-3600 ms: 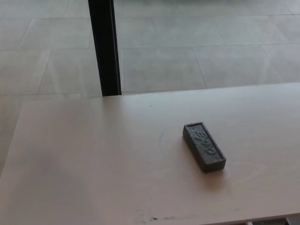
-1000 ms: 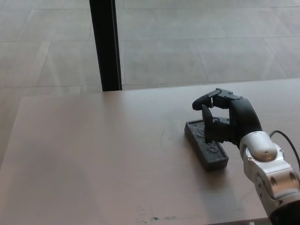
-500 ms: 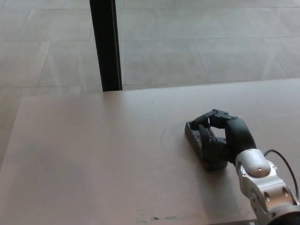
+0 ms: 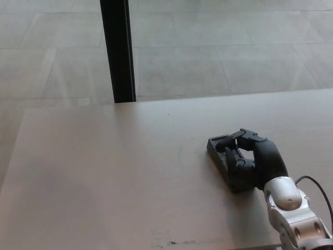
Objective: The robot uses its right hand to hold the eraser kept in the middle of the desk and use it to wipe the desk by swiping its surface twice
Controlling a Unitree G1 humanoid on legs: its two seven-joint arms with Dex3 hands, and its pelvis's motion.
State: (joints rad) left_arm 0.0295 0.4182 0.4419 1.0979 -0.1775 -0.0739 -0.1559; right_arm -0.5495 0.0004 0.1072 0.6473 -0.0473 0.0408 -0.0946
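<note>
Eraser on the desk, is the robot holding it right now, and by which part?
Yes. The right hand is closed over the dark eraser, gripping its near half across the width. The far end pokes out, and it lies flat on the desk.

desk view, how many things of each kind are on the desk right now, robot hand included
eraser: 1
robot right hand, fingers wrapped over the eraser: 1
total on the desk: 2
</note>
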